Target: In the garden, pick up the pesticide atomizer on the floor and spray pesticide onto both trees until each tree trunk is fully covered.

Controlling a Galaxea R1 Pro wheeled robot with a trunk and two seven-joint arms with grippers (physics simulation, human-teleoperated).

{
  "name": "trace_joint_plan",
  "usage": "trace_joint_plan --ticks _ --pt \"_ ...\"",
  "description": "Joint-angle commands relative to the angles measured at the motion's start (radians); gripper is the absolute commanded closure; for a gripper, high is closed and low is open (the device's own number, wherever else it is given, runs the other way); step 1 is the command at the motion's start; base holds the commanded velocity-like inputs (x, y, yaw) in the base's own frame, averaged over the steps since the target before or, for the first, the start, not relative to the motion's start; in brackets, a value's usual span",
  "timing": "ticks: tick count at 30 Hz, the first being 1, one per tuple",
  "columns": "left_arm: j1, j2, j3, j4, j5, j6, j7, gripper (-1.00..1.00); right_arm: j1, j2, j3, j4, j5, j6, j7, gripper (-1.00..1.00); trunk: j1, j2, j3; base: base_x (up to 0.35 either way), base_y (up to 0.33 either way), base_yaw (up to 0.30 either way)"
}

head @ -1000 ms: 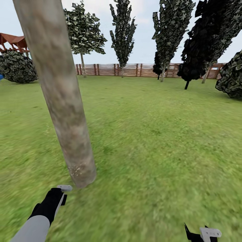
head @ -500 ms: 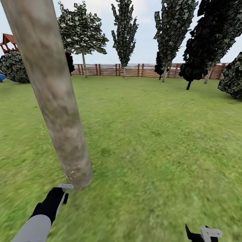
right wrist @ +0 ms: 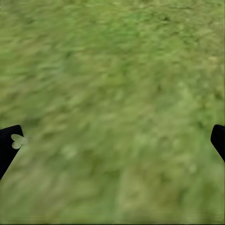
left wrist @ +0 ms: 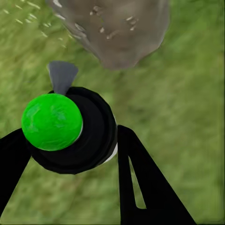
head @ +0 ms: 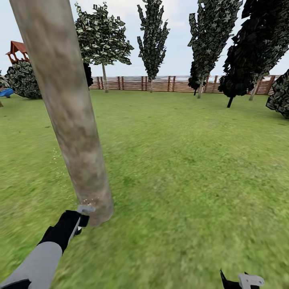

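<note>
One thick tree trunk is rising just ahead of the left gripper, blocking the lawn beyond. That gripper is clamping the pesticide atomizer (green cap up), its grey nozzle aiming at the trunk's speckled base. The right gripper is hanging spread wide over grass.

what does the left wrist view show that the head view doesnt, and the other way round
The left wrist view alone shows the atomizer's green cap on its black body, clamped between the left gripper's fingers, with the grey nozzle aimed toward the trunk base. The head view alone shows the fence, the distant trees, the sky and the right gripper. Both show the tree trunk, white pesticide specks low on it, and the lawn.
</note>
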Motion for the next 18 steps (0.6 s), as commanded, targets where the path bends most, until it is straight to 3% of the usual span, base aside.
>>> trace_joint_plan --ticks 1,2,4,6,13,15,18 --pt "-0.007 0.007 -0.018 -0.003 -0.005 0.002 -0.013 1.0 0.0 0.0 0.0 0.003 0.0 0.0 0.0 -1.0 0.0 0.0 0.0 0.0 0.0 0.0" --pt "-0.018 0.015 -0.023 -0.003 -0.006 0.003 -0.017 1.0 0.0 0.0 0.0 0.005 0.0 0.0 0.0 -1.0 0.0 0.0 0.0 0.0 0.0 0.0" --pt "-0.033 0.074 -0.026 -0.003 -0.004 0.004 -0.021 1.0 0.0 0.0 0.001 0.006 0.0 0.0 0.0 -1.0 0.0 0.0 0.0 0.0 0.0 0.0" --pt "-0.037 0.115 -0.027 -0.004 -0.002 0.004 -0.039 1.0 0.0 0.0 0.0 0.006 0.0 0.0 0.0 -1.0 0.0 0.0 0.0 0.0 0.0 0.0" --pt "-0.04 0.109 -0.032 -0.008 -0.003 0.002 -0.156 1.0 0.0 0.0 0.0 0.006 0.0 0.0 0.0 -1.0 0.0 0.0 0.0 0.0 0.0 0.0" --pt "-0.057 0.124 -0.028 -0.008 -0.005 0.003 -0.193 1.0 0.0 0.0 0.001 0.006 0.0 0.0 0.0 -1.0 0.0 0.0 0.0 0.0 0.0 0.0" --pt "-0.077 0.174 -0.026 -0.008 -0.004 0.004 -0.209 1.0 0.0 0.0 0.0 0.006 0.0 0.0 0.0 -1.0 0.0 0.0 0.0 0.0 0.0 0.0"
